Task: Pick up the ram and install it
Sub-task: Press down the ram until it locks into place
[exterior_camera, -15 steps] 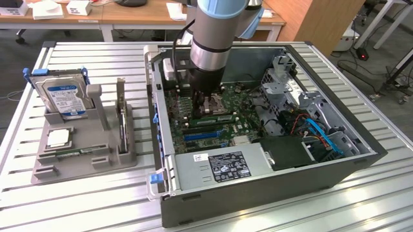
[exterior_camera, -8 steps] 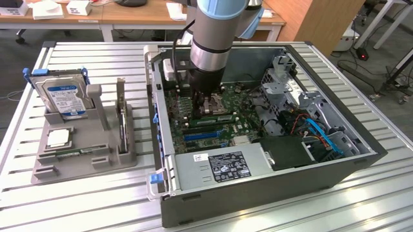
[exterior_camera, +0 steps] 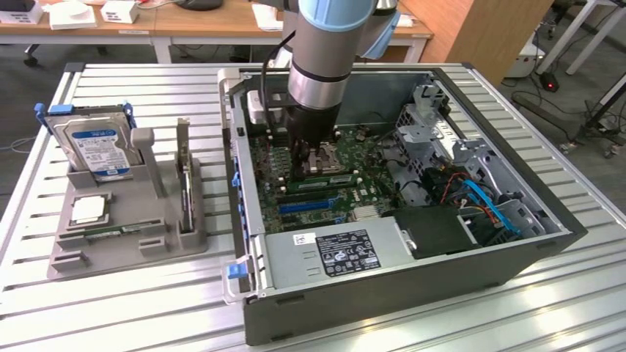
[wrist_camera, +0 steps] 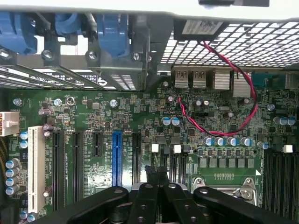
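Fingers point(wrist_camera: 159, 196) of the gripper sit pressed together, holding nothing that can be seen, low over the green motherboard point(wrist_camera: 140, 126) inside the open computer case point(exterior_camera: 391, 293). In the exterior view the arm point(exterior_camera: 323, 66) stands nearly upright, reaching straight down into the case with its black wrist just above the processor socket point(exterior_camera: 323, 158). Well apart from it, on the exterior view's left, the ram point(exterior_camera: 183, 172) stands on edge in the grey holder point(exterior_camera: 127, 235) on the slatted bench point(exterior_camera: 117, 308), though its green board is hard to make out there, beside the hard drive point(exterior_camera: 98, 147)
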Available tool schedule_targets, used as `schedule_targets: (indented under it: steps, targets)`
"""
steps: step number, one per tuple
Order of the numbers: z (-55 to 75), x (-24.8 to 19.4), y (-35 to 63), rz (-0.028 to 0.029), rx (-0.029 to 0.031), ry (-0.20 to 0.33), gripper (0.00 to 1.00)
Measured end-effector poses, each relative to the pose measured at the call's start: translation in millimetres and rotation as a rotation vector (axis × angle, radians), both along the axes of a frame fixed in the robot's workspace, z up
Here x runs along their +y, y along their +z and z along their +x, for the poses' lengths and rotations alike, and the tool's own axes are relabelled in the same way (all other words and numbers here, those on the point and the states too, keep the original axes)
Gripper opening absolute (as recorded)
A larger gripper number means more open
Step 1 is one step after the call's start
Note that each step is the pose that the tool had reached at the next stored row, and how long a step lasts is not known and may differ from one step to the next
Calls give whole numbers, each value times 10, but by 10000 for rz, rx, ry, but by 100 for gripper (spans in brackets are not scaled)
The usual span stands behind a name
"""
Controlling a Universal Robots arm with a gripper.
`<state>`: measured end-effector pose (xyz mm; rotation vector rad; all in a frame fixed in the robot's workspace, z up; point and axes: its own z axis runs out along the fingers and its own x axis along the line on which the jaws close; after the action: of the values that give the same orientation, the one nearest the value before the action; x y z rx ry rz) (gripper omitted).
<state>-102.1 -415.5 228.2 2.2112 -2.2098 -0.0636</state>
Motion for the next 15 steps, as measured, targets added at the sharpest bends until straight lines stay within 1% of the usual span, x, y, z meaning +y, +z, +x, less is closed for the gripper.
schedule_targets:
  steps: [15]
  targets:
    - [-1,0,-25,-2,1,0,9]
